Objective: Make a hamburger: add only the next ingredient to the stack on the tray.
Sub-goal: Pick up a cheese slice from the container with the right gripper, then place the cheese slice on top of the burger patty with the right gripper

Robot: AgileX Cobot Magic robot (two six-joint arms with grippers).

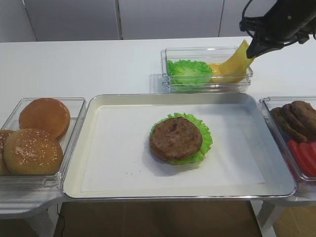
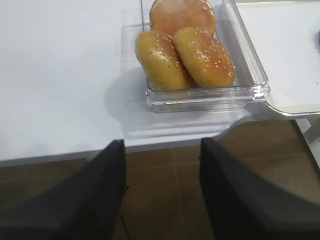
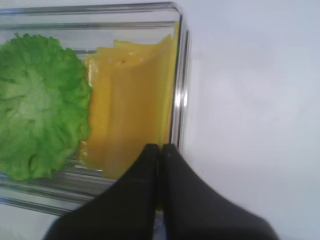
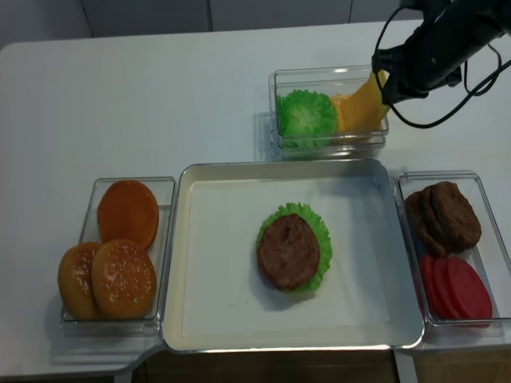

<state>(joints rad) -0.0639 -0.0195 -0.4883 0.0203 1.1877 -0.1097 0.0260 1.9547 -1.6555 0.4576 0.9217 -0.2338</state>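
I've got the right tool (image 3: 160, 150) clenched on the cheese slice (image 3: 132, 100), its edge lifted from the back bin (image 1: 207, 69), left tool (image 2: 162, 165) idle and released, so carrying it to the patty-on-lettuce stack (image 1: 177, 138) on the tray (image 1: 123, 101) remains.

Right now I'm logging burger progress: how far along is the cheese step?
Done: patty on lettuce, the stack, sits on the tray. In hand: the right gripper is shut on a cheese slice, one edge lifted out of its bin. Left: carry it over and lay it on the patty.
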